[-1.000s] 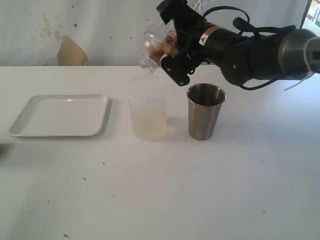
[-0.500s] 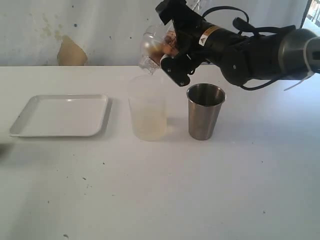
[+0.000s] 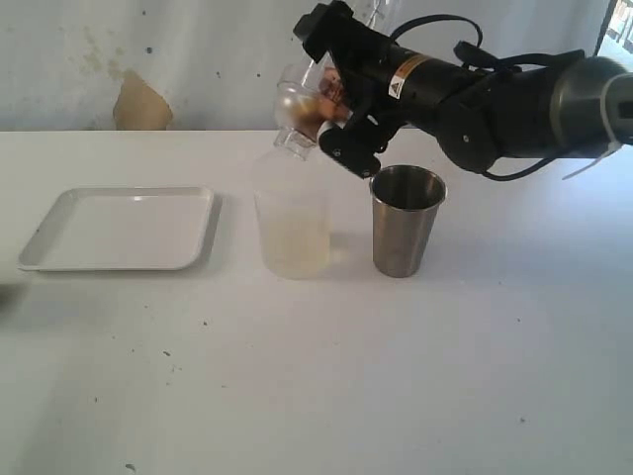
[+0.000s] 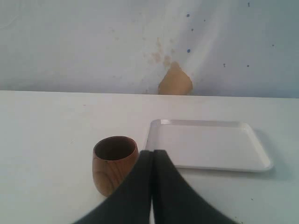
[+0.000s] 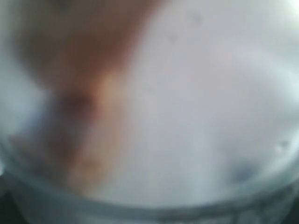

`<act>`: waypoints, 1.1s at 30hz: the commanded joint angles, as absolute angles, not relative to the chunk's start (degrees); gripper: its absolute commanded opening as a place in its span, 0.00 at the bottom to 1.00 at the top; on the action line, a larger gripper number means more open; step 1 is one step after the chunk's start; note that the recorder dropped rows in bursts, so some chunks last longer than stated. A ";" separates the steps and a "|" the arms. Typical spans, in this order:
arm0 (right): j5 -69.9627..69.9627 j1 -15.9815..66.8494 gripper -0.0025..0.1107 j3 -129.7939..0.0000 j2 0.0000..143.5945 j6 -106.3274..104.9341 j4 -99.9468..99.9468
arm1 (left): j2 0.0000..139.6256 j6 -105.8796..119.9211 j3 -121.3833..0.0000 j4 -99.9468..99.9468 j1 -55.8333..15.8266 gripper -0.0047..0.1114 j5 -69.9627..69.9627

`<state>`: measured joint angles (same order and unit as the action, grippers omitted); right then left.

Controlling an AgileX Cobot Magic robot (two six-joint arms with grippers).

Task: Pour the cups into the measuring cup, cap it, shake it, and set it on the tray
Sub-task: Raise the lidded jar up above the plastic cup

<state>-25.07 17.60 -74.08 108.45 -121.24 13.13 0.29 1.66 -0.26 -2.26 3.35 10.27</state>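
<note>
My right gripper is shut on a clear plastic cup with brown showing through it, held tipped with its mouth over the measuring cup. That tall clear tumbler stands on the table with pale liquid in its lower part. The steel tumbler stands upright just to its right. The clear cup fills the right wrist view as a blur and hides the fingers. The wooden cup stands upright by my left gripper, which is shut on nothing. The white tray lies empty at the left.
The tray lies just beyond the wooden cup in the left wrist view. A pale wall with a brown patch runs behind the white table. The wooden cup does not show in the exterior view.
My right gripper has turned a little further to the left, tipping the clear cup more steeply over the measuring cup. Nothing else has moved.
</note>
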 commanded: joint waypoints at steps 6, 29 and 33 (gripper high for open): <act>-26.18 17.66 0.02 -74.56 107.57 -122.14 14.03 | 0.00 1.55 0.00 -2.52 3.34 0.05 10.02; -29.34 15.35 0.02 -77.88 110.78 -122.14 13.80 | 0.00 1.55 0.00 -2.52 3.34 0.05 10.02; -29.68 15.35 0.02 -78.18 111.44 -122.14 13.80 | 0.00 1.55 0.00 -2.52 3.34 0.05 10.02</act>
